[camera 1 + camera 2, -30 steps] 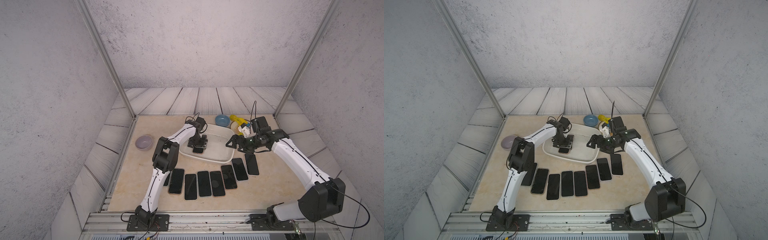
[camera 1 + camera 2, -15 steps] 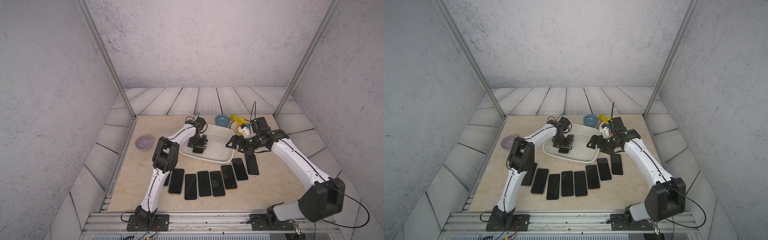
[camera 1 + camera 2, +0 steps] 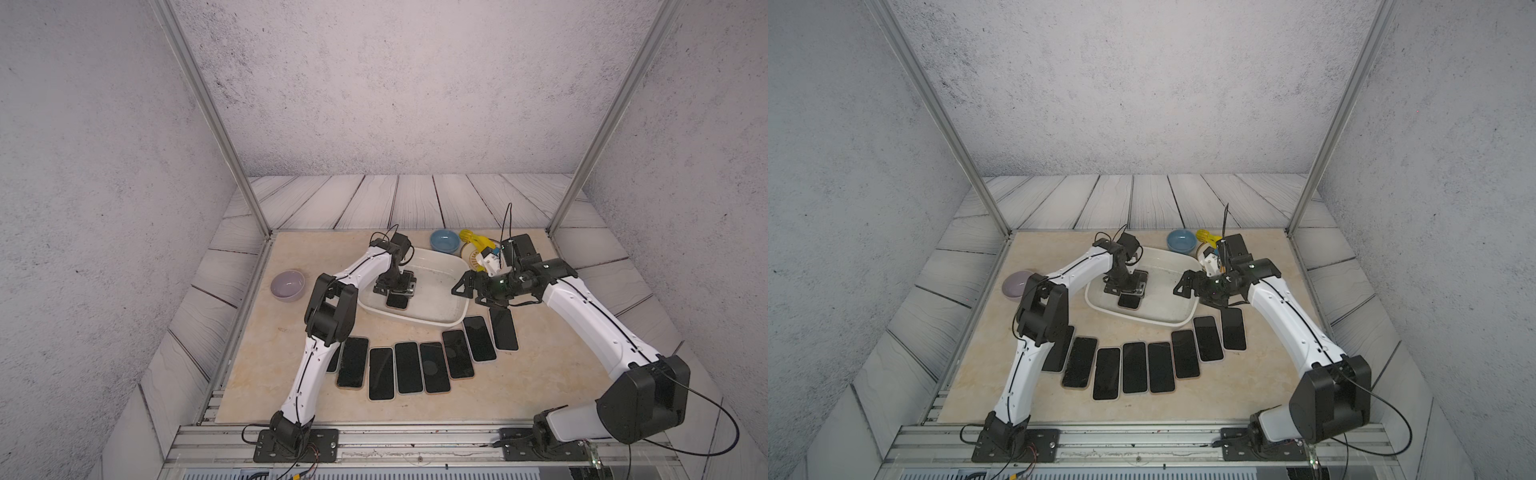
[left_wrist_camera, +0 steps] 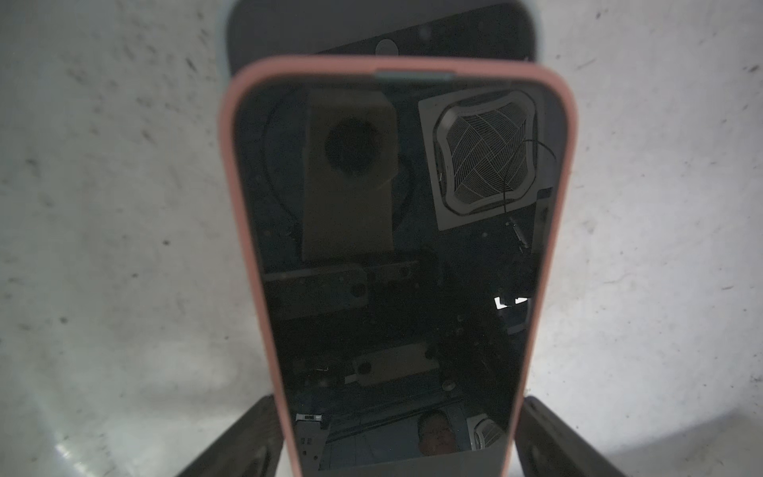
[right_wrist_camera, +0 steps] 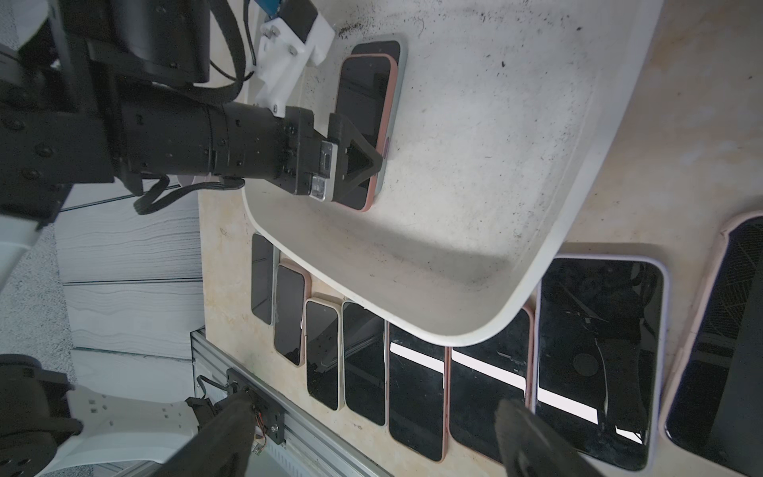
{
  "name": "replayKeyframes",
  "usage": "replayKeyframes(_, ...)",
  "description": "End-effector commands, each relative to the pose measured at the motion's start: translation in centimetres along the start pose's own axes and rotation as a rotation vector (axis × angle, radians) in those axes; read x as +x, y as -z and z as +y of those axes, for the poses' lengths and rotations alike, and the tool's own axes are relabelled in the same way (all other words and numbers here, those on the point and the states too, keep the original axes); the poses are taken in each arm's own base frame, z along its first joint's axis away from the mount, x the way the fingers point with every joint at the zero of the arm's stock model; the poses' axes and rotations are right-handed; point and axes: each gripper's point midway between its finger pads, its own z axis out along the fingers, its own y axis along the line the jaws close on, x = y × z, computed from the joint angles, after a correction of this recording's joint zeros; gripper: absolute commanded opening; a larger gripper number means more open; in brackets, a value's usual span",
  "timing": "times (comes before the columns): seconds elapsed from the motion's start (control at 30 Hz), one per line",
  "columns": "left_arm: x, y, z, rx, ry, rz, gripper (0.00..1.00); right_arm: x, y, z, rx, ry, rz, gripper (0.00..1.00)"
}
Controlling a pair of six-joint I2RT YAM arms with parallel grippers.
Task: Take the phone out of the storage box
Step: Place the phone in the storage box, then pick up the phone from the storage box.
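The storage box [image 3: 459, 321] [image 3: 1177, 309] [image 5: 475, 165] is a scuffed white tub at mid table. A pink-cased phone [image 3: 397, 301] [image 3: 1128, 301] [image 4: 396, 247] [image 5: 363, 95] lies screen up in it, stacked on a grey phone [image 4: 380, 29] [image 5: 398, 47]. My left gripper [image 3: 395, 291] [image 3: 1125, 289] [image 4: 399, 398] [image 5: 357, 163] points down into the box. It is open and straddles the pink phone's near end, with no white showing between each finger and the case. My right gripper [image 3: 467, 289] [image 3: 1185, 286] [image 5: 373, 399] hovers open and empty at the box's right end.
Several dark phones [image 3: 407, 368] [image 3: 1136, 368] [image 5: 413, 384] lie in an arc in front of the box. A blue bowl [image 3: 444, 241] and a yellow object [image 3: 473, 240] sit behind it, and a lilac bowl [image 3: 287, 284] sits at the left. Metal posts flank the back corners.
My left gripper's fingers have spread a little wider around the pink phone. Both arms stay about where they were.
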Motion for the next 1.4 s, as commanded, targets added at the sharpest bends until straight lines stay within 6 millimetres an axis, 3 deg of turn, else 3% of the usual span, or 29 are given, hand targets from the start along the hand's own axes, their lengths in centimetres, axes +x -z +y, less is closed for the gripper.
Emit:
replayKeyframes(0.0,0.0,-0.6,0.4,-0.012,-0.003,0.021,0.91,0.2,-0.2,-0.2,0.003,0.008,0.007,0.96)
replayKeyframes(0.37,0.3,-1.5,0.8,-0.027,-0.007,0.045,0.90,0.3,-0.5,-0.3,0.006,0.009,0.015,0.96)
replayKeyframes(0.73,0.4,-1.1,0.6,-0.023,-0.006,0.051,0.67,0.4,-0.4,-0.4,0.008,0.015,0.015,0.96)
replayKeyframes(0.83,-0.2,0.7,0.2,-0.016,-0.016,0.017,0.64,0.3,-0.4,-0.4,0.007,0.017,0.013,0.96)
replayKeyframes(1.17,-2.9,9.4,-1.7,0.055,-0.031,-0.165,0.64,-0.1,-0.7,-0.2,-0.009,0.003,0.001,0.97)
replayKeyframes(1.37,-2.9,12.5,-2.5,0.105,-0.021,-0.210,0.64,-0.1,-0.5,-0.1,-0.010,0.001,-0.007,0.97)
